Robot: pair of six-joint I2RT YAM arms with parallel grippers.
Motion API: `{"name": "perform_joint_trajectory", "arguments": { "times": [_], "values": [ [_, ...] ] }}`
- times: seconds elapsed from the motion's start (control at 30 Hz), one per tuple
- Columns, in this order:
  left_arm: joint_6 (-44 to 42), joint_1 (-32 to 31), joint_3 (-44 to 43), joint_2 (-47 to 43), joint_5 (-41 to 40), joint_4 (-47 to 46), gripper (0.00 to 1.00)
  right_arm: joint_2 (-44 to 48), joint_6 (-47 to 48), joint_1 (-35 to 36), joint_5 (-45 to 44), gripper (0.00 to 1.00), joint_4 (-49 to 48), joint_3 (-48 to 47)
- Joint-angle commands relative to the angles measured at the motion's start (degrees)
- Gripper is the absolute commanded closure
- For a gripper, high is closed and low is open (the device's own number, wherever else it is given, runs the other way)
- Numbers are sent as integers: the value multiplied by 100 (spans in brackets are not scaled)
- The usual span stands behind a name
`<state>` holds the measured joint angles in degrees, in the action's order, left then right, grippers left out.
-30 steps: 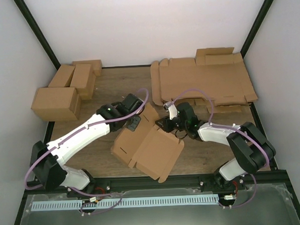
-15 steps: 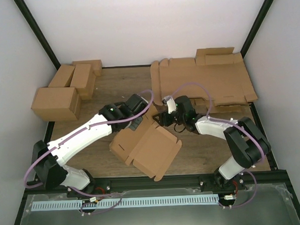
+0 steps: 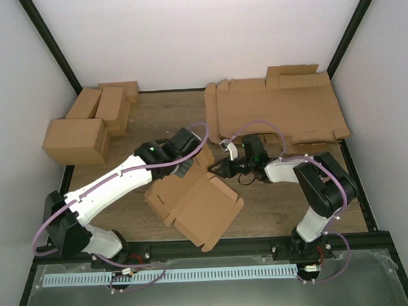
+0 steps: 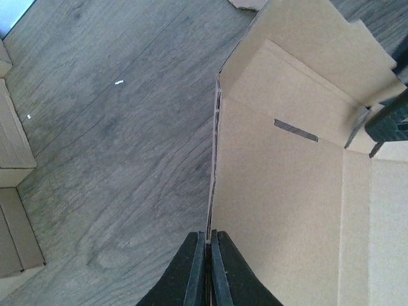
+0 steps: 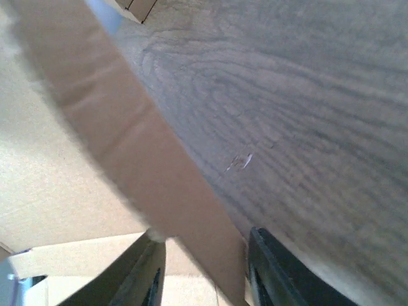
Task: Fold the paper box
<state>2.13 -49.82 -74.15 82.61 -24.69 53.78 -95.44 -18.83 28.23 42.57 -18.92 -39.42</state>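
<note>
The paper box (image 3: 196,204) is a brown cardboard piece, partly folded, lying in the middle of the table with its far walls raised. My left gripper (image 3: 188,168) is shut on the top edge of one raised wall; in the left wrist view the fingers (image 4: 208,239) pinch the thin edge of that wall (image 4: 287,210). My right gripper (image 3: 218,169) is at the box's far right corner, open, with a brown flap (image 5: 146,159) running between its fingers (image 5: 204,258). The right fingers also show in the left wrist view (image 4: 389,118).
A thick pile of flat brown sheets (image 3: 277,112) lies at the back right. Several finished brown boxes (image 3: 87,124) stand at the back left, their edges showing in the left wrist view (image 4: 9,159). Bare wooden table (image 3: 168,117) lies between them.
The box has slid and turned toward the near left. My right gripper has stayed at the box's corner. The left gripper keeps its hold.
</note>
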Motion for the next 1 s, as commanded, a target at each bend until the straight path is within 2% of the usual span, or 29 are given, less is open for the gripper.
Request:
{"name": "perform_joint_trajectory", "arguments": {
  "times": [0.0, 0.07, 0.17, 0.37, 0.53, 0.6, 0.73, 0.97],
  "values": [
    [69, -25, -91, 58, -138, -14, 96, 111, -200, 7, 653, 68, -438, 249],
    [109, -24, -101, 86, -139, -28, 96, 213, -264, 18, 648, 72, -475, 372],
    [150, -24, -132, 109, -82, -59, 96, 345, -341, 86, 618, 72, -515, 516],
    [223, -22, -143, 137, 21, -61, 96, 490, -534, 270, 533, 61, -696, 723],
    [295, -20, -88, 119, 103, -89, 96, 397, -644, 344, 422, 60, -756, 731],
    [334, -24, -66, 130, 115, -67, 96, 408, -827, 370, 227, 57, -765, 801],
    [426, -21, 9, 110, 203, -87, 96, 529, -1278, 376, -77, 53, -1450, 1287],
    [526, -20, 267, -30, 371, -200, 96, 550, -1869, 391, -220, 53, -2272, 1557]
  ]
}}
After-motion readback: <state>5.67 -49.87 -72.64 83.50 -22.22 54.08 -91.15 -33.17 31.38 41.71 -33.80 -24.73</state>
